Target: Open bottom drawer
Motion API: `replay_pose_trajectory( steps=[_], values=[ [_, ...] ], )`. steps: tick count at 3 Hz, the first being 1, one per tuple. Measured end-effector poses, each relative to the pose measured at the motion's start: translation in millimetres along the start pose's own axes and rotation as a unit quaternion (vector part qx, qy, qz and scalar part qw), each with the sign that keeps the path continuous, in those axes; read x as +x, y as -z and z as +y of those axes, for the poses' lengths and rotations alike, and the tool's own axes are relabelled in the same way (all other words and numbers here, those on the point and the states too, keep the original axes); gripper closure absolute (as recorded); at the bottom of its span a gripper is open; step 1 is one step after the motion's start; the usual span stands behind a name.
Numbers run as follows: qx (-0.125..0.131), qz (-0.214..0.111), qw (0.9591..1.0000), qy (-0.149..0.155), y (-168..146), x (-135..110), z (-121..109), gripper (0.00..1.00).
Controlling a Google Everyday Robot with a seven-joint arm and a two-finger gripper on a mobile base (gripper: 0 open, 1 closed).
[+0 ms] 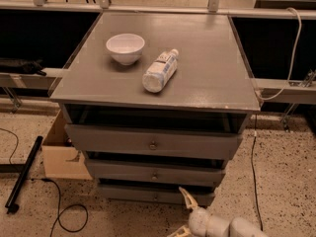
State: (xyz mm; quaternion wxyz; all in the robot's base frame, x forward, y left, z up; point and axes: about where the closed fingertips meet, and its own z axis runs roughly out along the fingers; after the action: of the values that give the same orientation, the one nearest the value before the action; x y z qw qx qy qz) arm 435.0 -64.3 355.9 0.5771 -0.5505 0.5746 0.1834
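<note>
The bottom drawer (148, 194) is the narrowest grey front, lowest in the grey cabinet, with a small round knob (157, 197) at its centre. It looks nearly closed. My gripper (180, 214) is low at the bottom edge of the view, just right of and in front of that knob, close to the drawer front. Its pale fingers (187, 197) are spread apart and hold nothing. The lower finger is partly cut off by the frame edge.
The mid-sized drawer (154, 174) and the top drawer (153, 143) sit above, both slightly ajar. A white bowl (125, 47) and a lying plastic bottle (159, 71) rest on the cabinet top. A cardboard box (60, 154) stands at the left; cables (58, 214) lie on the floor.
</note>
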Motion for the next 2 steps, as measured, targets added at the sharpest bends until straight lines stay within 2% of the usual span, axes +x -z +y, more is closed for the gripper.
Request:
replay_pose_trajectory(
  steps=[2],
  values=[
    [0.006, -0.004, 1.0000, 0.003, -5.3, -2.4, -7.5, 0.00]
  ],
)
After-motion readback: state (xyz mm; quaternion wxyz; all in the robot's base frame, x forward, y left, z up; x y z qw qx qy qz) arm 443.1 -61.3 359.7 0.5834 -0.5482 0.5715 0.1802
